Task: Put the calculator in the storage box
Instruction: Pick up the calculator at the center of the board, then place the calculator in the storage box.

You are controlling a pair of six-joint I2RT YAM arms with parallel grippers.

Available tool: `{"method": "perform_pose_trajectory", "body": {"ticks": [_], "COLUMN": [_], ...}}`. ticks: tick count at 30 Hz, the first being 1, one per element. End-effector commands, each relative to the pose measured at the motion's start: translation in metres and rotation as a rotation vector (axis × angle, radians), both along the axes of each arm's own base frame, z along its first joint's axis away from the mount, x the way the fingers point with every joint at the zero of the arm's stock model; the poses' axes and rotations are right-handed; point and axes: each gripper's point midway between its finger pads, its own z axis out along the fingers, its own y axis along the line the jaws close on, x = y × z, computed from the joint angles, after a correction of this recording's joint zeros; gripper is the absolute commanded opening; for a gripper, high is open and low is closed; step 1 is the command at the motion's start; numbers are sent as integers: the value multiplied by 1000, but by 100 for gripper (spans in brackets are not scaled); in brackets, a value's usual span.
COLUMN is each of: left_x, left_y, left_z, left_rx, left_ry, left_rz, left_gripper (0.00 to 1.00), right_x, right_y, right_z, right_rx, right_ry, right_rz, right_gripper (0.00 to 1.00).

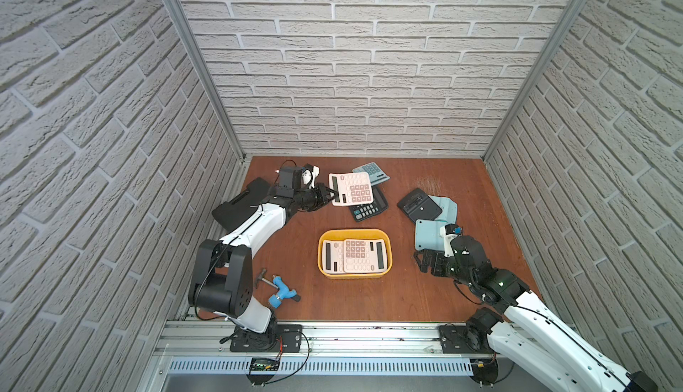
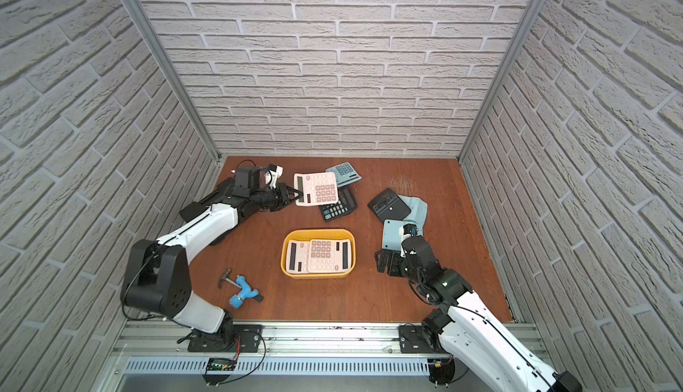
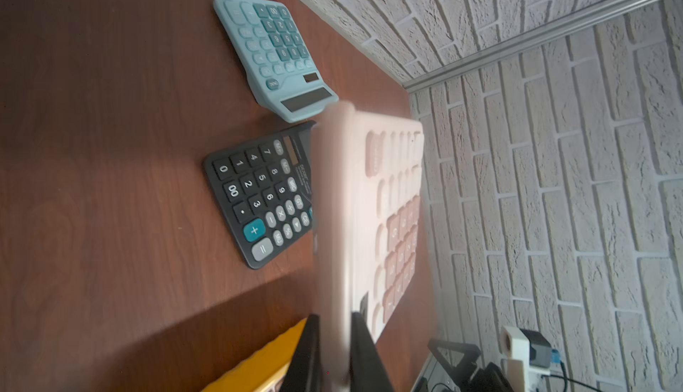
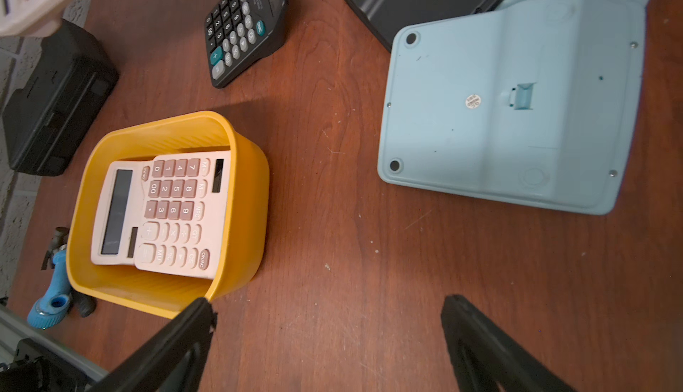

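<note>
My left gripper [image 1: 333, 197], arm stretched forward, pinched the calculator [image 1: 353, 188] by its left edge, aloft beyond the box [image 1: 354, 232]. My right gripper [image 4: 328, 299] hung low right of the box, arm bent, jaws spread.

2 pink calculators [image 1: 360, 257] fill the storage box [image 1: 354, 232]; a raised pink calculator [image 1: 351, 188] and black calculator [image 1: 369, 211] crowd 12 o'clock; worktop [image 1: 369, 301] at 6 o'clock lies bare.

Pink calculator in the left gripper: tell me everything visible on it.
Pale pink plastic desk calculator, rectangular, dark display strip at one end, light and dusty-pink keys. The shut left gripper pinches its display-end edge, holding it keys-up, raised over the black plastic calculator near the back wall. Nothing else appears to touch it.
</note>
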Motion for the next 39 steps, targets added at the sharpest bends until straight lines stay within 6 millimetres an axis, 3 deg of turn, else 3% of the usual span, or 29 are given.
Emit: {"method": "perform_pose_trajectory", "body": {"ticks": [1,15,22,28,39], "left_x": [-24,-119,-157,-168,-167], "left_y": [-4,3,9,11,14], "left_z": [12,-6,-27,-52,-84], "left_rx": [26,102,102,104,133], "left_ry": [-35,31,74,126,186], "left_rz": [-39,-80,-91,-95,-76], "left_gripper": [0,0,0,0,0], "right_x": [4,8,11,13,13], "right_y": [-11,-10,-5,-2,2], "right_z": [8,3,3,-2,-4], "right_rx": [-35,-44,-28,-21,-11], "right_ry": [-26,-32,-30,-6,2], "right_rz": [-45,-48,-36,-33,-19], "right_gripper": [100,100,100,100,100]}}
